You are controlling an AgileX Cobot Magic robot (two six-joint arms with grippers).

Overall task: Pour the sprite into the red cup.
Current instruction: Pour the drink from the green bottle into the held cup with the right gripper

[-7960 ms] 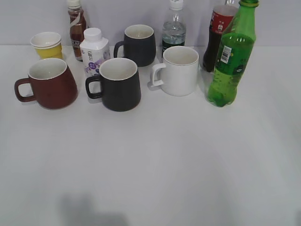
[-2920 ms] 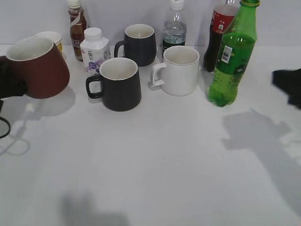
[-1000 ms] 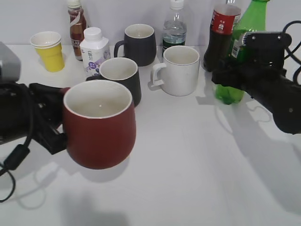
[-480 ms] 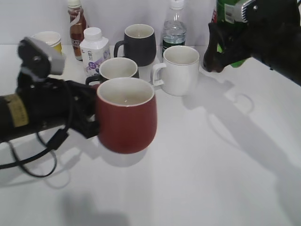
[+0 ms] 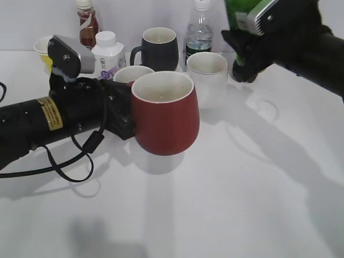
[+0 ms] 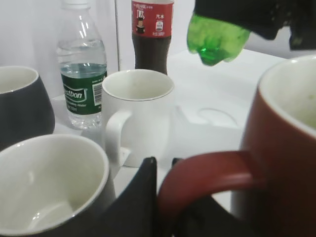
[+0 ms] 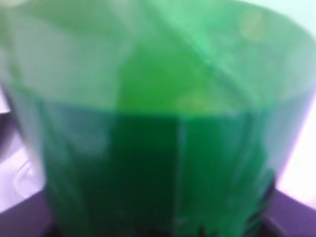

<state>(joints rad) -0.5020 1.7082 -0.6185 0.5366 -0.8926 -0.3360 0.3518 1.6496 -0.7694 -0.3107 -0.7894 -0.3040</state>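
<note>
Red cup [image 5: 164, 119], clamped at its handle by left jaws, now carried from tabletop's left edge to mid-scene, and sprite [image 5: 242, 21], gripped in right jaws, newly lifted clear to the right of white mug [image 5: 207, 75]: both poised for pouring.

You have four mugs in view: one red cup [image 5: 164, 118], two black mugs [image 5: 159, 48] [image 5: 130, 75] behind it, and one white mug [image 5: 207, 78] to its right. One yellow paper cup [image 5: 44, 49] sits far left of the red cup. You can count five bottles: the sprite [image 5: 242, 21], one cola bottle [image 6: 152, 34], one clear water bottle [image 5: 199, 29], one brown bottle [image 5: 87, 24], one white bottle [image 5: 107, 51].
</note>
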